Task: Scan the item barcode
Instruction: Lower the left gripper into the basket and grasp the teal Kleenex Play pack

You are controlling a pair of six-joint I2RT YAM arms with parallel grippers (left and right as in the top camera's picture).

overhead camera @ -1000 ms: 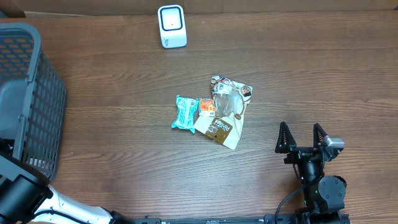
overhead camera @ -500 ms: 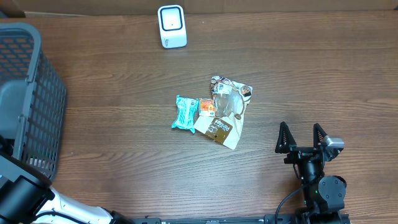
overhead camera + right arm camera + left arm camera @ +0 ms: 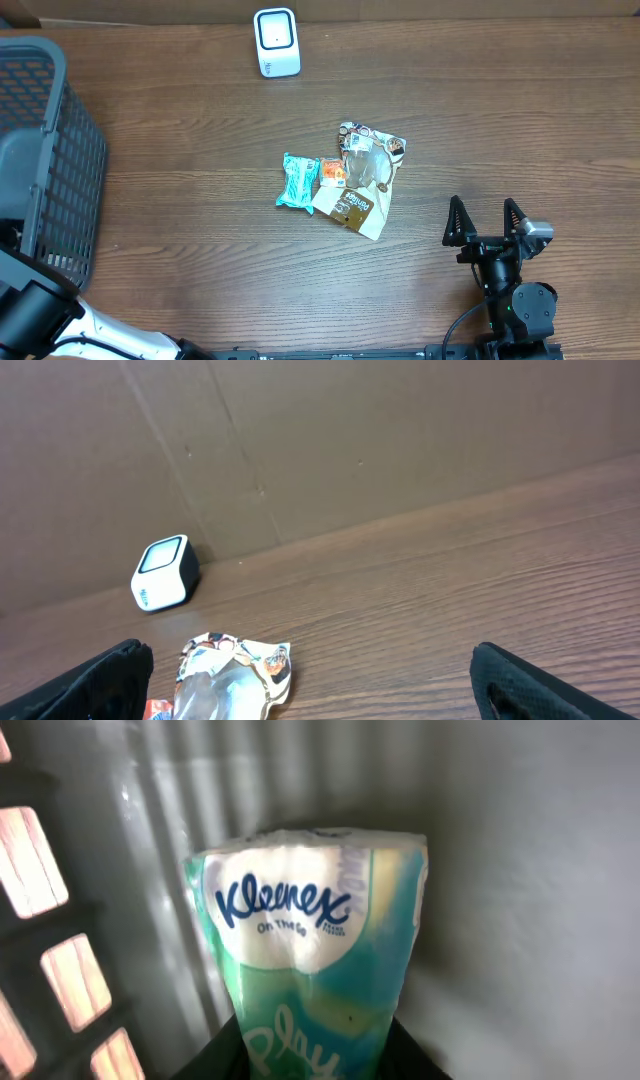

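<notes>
From overhead: grey basket point(image 3: 45, 150) at the left edge of the counter point(image 3: 200, 260), white scanner point(image 3: 276, 42) at the far edge near the middle, well apart from the basket. Three snack packets in the middle of the counter, touching one another: teal packet point(image 3: 297, 181), small orange packet point(image 3: 331, 172), clear-and-brown bag point(image 3: 362, 185). Left arm point(image 3: 35, 320) at the lower left corner, beside the basket; its hand not visible here. Right hand point(image 3: 484, 215) low on the right, spread wide, holding nothing, near the bag but apart from it.

From the left wrist: Kleenex pack point(image 3: 310, 950) directly in front of the left hand point(image 3: 315, 1060), inside the basket, grey wall behind and grid openings on the left. Long axis of the pack straight away from the hand, logo end farthest. Dark fingers point(image 3: 225, 1055) against both sides of the lower end, so apparently closed on the pack. No barcode visible on this face.

From the right wrist: hand wide open and empty, pointing toward the scanner and the cardboard wall point(image 3: 400, 440) behind it; bag just ahead and low.

Left arm clearly the nearer one to the pack. Next, probably: staying low in the basket, then opening the left hand to let go of the pack.
</notes>
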